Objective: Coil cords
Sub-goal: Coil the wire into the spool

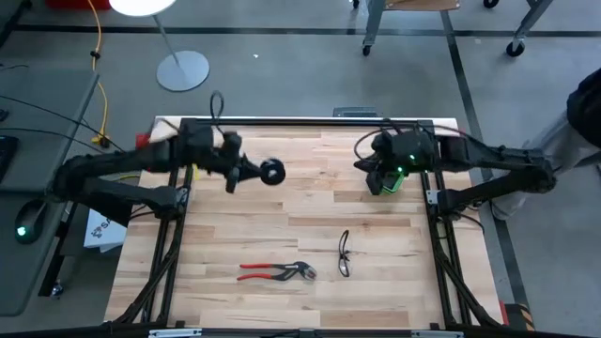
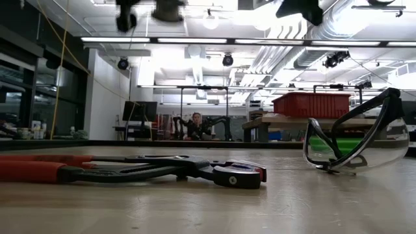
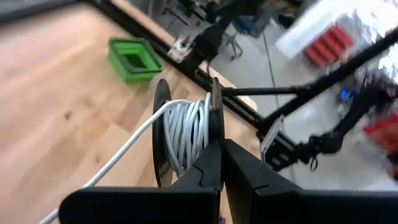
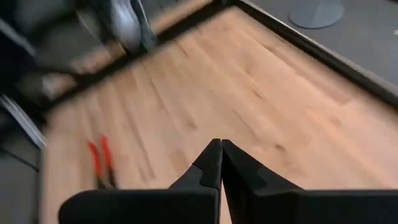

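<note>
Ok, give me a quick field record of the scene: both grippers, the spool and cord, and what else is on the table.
left gripper: shut on spool, raised over the table's far left part
spool: black, white cord wound on it, one strand trailing off
right gripper: shut, empty, above the far right part
pliers: red handles, lying near the front edge
safety glasses: right of the pliers
green bin: on the table, near the right arm
</note>
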Controlling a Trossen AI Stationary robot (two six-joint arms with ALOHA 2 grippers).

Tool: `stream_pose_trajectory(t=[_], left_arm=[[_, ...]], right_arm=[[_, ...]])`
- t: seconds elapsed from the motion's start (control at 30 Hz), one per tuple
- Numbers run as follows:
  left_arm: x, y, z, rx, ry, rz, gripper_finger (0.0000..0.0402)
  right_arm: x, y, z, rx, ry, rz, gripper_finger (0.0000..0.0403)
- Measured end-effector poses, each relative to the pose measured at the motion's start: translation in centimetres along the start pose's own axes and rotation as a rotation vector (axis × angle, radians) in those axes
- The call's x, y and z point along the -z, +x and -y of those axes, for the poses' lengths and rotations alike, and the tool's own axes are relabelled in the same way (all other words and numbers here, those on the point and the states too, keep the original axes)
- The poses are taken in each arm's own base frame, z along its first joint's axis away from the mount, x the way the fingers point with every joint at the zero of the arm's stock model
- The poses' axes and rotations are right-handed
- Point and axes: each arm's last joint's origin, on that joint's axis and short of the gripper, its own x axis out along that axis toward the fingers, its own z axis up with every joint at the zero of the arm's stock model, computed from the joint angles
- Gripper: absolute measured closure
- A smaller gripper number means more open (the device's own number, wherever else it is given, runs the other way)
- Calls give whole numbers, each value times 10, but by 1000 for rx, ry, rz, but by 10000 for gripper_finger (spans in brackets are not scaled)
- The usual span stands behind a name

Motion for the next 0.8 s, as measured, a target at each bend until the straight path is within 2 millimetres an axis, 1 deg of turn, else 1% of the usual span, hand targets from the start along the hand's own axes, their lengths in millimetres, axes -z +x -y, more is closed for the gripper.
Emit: stream_pose_trajectory(t=[0.1, 0.17, 0.27, 0.33, 0.5, 0.67, 0.73, 0.8], left_arm=[[38, 11, -21, 7, -107, 41, 402], [59, 18, -33, 13, -156, 51, 402], [98, 28, -57, -76, -238, -24, 401], [117, 30, -68, -102, -281, -37, 402], [145, 28, -85, -59, -369, 46, 402], [174, 19, -104, -24, -444, 113, 402], [175, 15, -104, 22, -450, 175, 402], [172, 14, -102, 50, -414, 209, 402]], right_arm=[[22, 5, 7, -66, 135, 100, 403], [36, 13, 11, -95, 190, 132, 403], [56, 29, 16, -90, 247, 106, 403], [66, 39, 19, -80, 291, 91, 403], [73, 50, 23, -41, 372, 165, 403], [80, 53, 25, 48, 365, 202, 403], [82, 53, 23, 48, 353, 203, 403], [85, 53, 20, 42, 327, 192, 403]])
